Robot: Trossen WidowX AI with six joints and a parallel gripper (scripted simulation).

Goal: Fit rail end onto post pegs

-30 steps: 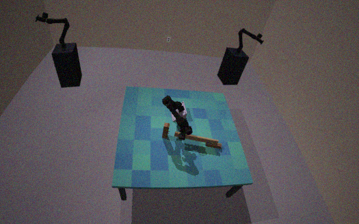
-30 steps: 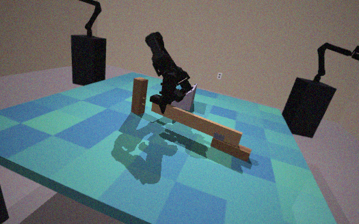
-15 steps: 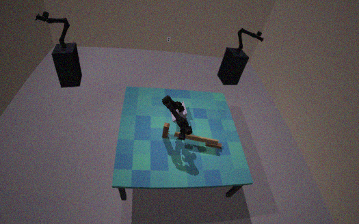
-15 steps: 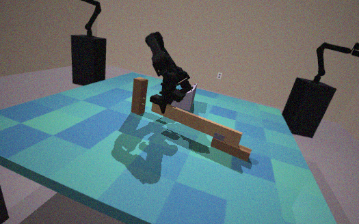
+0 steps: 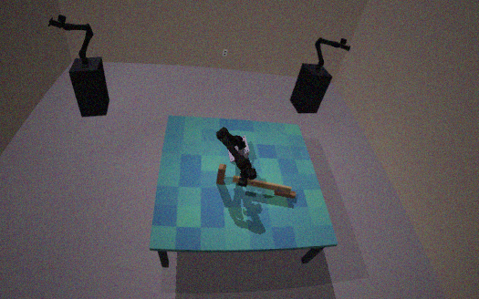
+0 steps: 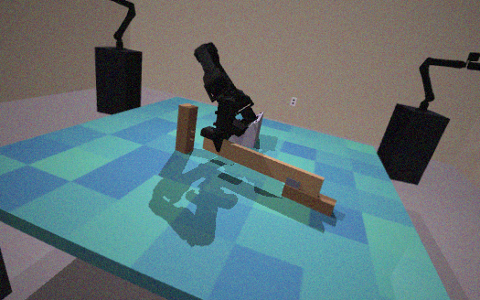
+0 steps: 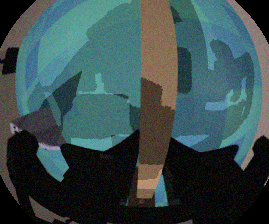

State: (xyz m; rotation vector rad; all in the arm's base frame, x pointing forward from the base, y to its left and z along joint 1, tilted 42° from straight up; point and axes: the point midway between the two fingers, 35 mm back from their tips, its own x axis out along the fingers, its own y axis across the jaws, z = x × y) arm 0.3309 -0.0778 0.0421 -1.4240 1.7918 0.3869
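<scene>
Exterior view: gripper (image 6: 218, 139) clamps the rail (image 6: 266, 166) just beside the post (image 6: 186, 128); next, likely align holes with the pegs.

Bed rail (image 6: 266, 166), post (image 6: 186, 128) & footboard block (image 6: 312, 201): plain tan wood, matt, smooth. Table top (image 6: 88, 183): teal/blue checks, matt w/ shadows. Gripper (image 6: 218, 143) & arm (image 6: 216, 78): black, matt, plastic-looking

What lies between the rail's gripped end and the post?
Only a short gap with bare table behind it separates rail from post, seen in the exterior view; the pegs cannot be made out.
</scene>
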